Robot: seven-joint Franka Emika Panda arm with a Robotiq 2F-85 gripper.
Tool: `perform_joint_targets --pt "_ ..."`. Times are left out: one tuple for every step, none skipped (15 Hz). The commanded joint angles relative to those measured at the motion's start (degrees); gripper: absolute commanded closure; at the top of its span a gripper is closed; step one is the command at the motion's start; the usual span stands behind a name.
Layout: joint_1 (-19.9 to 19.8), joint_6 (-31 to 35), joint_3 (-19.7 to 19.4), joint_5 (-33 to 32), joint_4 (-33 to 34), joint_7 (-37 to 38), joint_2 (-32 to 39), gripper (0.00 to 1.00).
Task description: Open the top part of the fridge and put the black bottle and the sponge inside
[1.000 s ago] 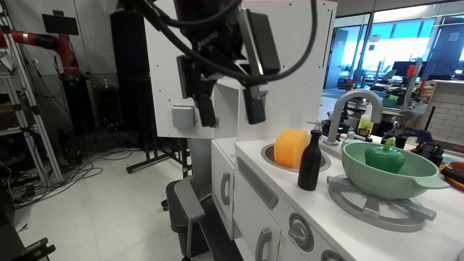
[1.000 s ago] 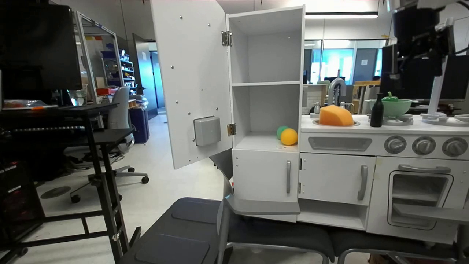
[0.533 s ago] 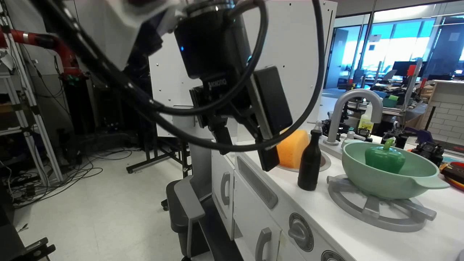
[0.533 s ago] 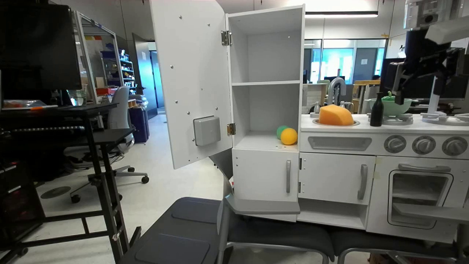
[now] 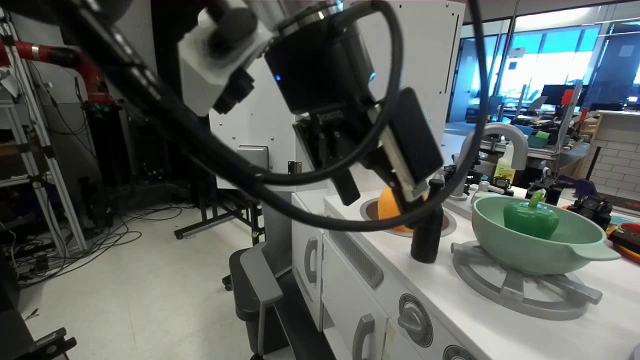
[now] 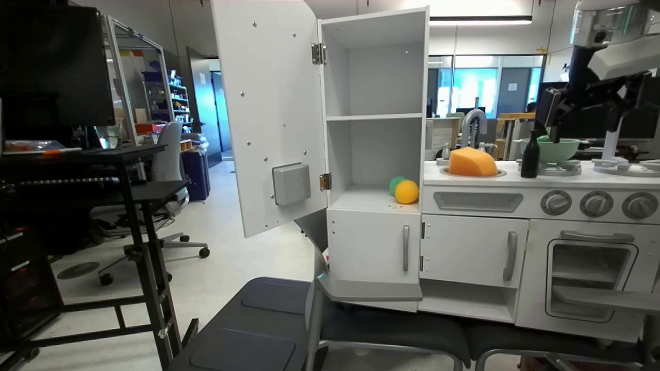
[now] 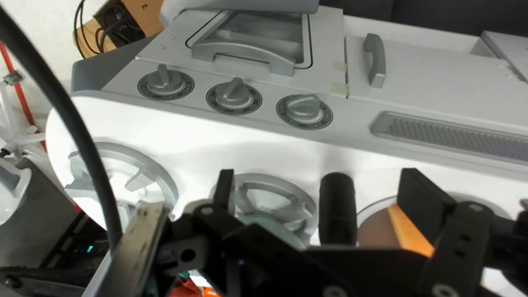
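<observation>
The fridge's upper white door (image 6: 273,118) stands wide open, showing two shelf spaces in the cabinet. The black bottle (image 6: 530,157) stands upright on the white counter; in an exterior view a cable and finger partly cover the bottle (image 5: 426,245). The orange sponge (image 6: 472,162) sits in the round sink (image 6: 501,174), left of the bottle. My gripper (image 5: 380,200) is open and empty, tilted above the counter. In the wrist view the bottle (image 7: 337,210) shows between the spread fingertips (image 7: 319,177), untouched as far as visible; the sponge (image 7: 408,231) is mostly hidden behind the right finger.
A green bowl (image 5: 500,235) holding a green pepper (image 5: 531,220) stands on a burner beside the bottle. A grey faucet (image 6: 474,121) rises behind the sink. Yellow (image 6: 407,191) and green (image 6: 396,184) balls lie on the fridge's lower shelf. Chairs (image 6: 392,330) stand before the cabinet.
The gripper has come down toward the counter, tilted over, and shifted toward the bottle. Its fingers stay open. Bottle, sponge and fridge door have not moved.
</observation>
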Motion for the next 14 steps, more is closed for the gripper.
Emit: perform_joint_targets --pt "-0.81 2.15 -2.16 -1.80 6.88 -0.27 5.73 0.00" --pt "-0.57 2.37 -2.72 -1.96 8.85 -0.12 7.56 0.00" --pt "-0.12 2.46 -3.30 -2.09 10.86 0.15 9.28 0.00" --pt "0.38 2.71 -3.85 -2.13 12.87 0.34 11.29 0.00" --pt "0.74 2.83 -4.24 -1.67 14.67 -0.13 13.14 0.00" --pt "1.24 2.43 -4.47 -1.20 16.45 -0.54 14.56 0.00" --pt "1.62 2.45 -4.74 -0.78 17.89 -1.02 15.94 0.00" --pt "2.00 2.51 -4.97 -0.38 19.04 -1.54 17.21 0.00" --pt "2.49 2.23 -5.10 0.00 20.06 -2.07 18.08 0.00" --pt "2.97 2.26 -5.31 0.07 20.65 -2.32 18.77 0.00" --pt "3.28 2.51 -5.49 0.12 21.15 -2.68 19.52 0.00" --pt "3.70 2.35 -5.63 0.27 21.38 -3.06 19.79 0.00" --pt "3.94 2.70 -5.86 0.31 21.52 -3.32 20.24 0.00" --pt "4.12 2.86 -5.98 0.45 21.55 -3.61 20.54 0.00"
